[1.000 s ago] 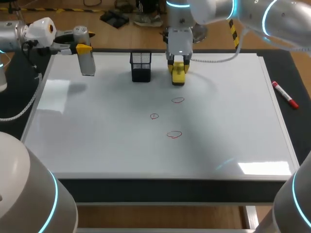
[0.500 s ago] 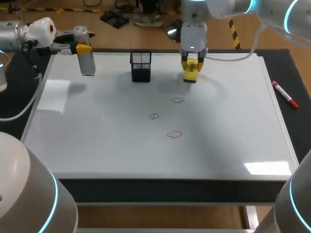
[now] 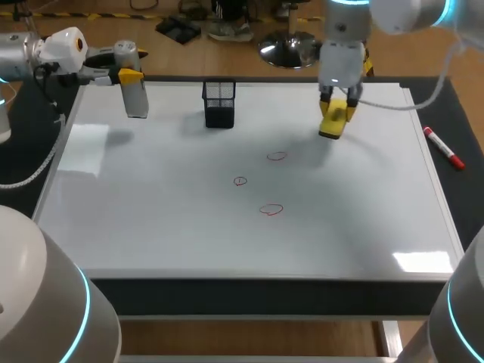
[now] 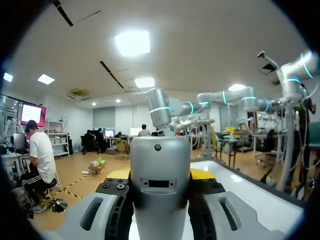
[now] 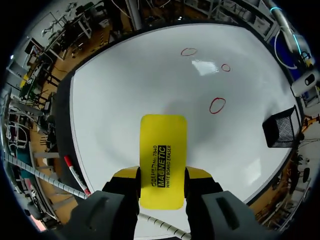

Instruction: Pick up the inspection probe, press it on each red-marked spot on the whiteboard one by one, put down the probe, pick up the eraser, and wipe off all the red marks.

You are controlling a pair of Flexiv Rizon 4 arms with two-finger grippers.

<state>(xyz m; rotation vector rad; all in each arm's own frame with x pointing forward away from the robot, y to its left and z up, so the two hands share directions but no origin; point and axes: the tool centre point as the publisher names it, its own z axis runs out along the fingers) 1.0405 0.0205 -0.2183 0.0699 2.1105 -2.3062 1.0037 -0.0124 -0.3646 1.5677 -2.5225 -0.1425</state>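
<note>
Swinging away from the black mesh holder [image 3: 219, 104], the eraser [image 3: 333, 122] is being carried rightwards along the far side of the whiteboard [image 3: 151, 212]. A second ago it was held just beside the holder. Now it is hung well to the right of it, beyond and to the right of the nearest red mark [image 3: 277, 156].

It is pinched from two sides by the right tool [image 3: 337, 100], with the yellow tips clamped on its upper end. All three red rings are left unwiped, and the other two [image 3: 240, 181] [image 3: 271, 209] are seen nearer the front edge. The wiping is therefore judged to be only at its approach.

The probe [image 3: 135, 97] is not laid down. It is gripped upright by the left tool [image 3: 130, 79] at the far left corner of the board.

As for bearing, the eraser's long axis is run straight out along the fingers, with the free end pointed down at the board and slightly tilted in the head view. A shadow is cast beside it — so it is judged to be held off the surface, not pressed on it.
</note>
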